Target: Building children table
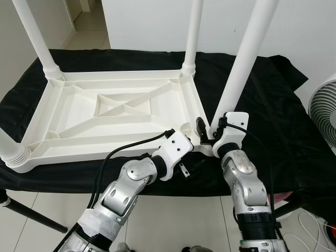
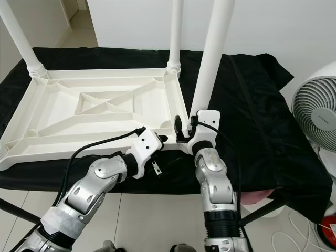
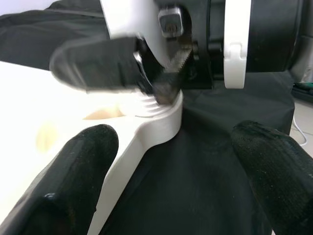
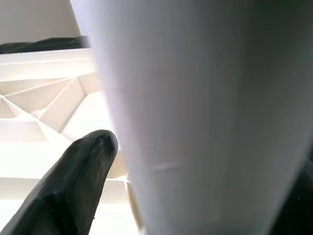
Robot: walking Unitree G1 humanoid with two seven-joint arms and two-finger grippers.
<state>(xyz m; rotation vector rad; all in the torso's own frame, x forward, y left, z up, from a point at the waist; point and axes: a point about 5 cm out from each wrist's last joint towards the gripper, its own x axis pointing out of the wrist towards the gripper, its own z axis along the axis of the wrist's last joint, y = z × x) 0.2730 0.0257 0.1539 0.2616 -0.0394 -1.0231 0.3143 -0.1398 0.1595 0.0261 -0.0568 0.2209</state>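
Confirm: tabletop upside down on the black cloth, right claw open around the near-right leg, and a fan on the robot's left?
Not quite: the fan stands on the robot's right, as the right eye view shows. The rest holds: tabletop upside down on the black cloth, right claw open around the near-right leg.

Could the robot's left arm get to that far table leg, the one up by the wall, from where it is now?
Probably not. The left gripper sits at the near corner of the upturned tabletop, and the far leg stands across its whole depth. Nothing blocks the way; it simply looks beyond reach.
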